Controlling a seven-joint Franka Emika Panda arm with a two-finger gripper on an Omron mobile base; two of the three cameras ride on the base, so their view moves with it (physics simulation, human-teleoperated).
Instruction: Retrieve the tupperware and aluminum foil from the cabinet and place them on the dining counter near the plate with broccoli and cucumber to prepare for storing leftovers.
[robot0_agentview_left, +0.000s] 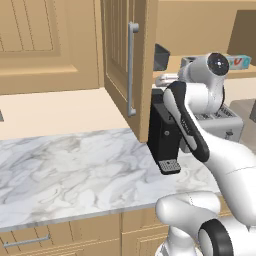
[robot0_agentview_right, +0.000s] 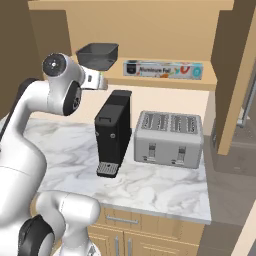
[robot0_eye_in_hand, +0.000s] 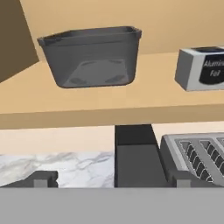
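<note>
The tupperware (robot0_eye_in_hand: 92, 54) is a dark grey open tub on the cabinet shelf (robot0_eye_in_hand: 109, 98), also seen at the shelf's left end as the tupperware (robot0_agentview_right: 98, 55) (robot0_agentview_left: 161, 56). The aluminum foil (robot0_eye_in_hand: 203, 68) is a long box lying to its right on the same shelf, aluminum foil (robot0_agentview_right: 165, 69) (robot0_agentview_left: 239, 61). My gripper (robot0_eye_in_hand: 113, 180) is open, its fingertips wide apart with nothing between them. It hovers in front of and slightly below the tub, gripper (robot0_agentview_right: 100, 80) (robot0_agentview_left: 162, 79). The plate with broccoli and cucumber and the dining counter are out of view.
A black coffee machine (robot0_agentview_right: 113, 132) stands on the marble counter (robot0_agentview_right: 165, 185) right under my hand, with a silver toaster (robot0_agentview_right: 170, 137) beside it. The open cabinet door (robot0_agentview_left: 122, 60) hangs to the left of the shelf.
</note>
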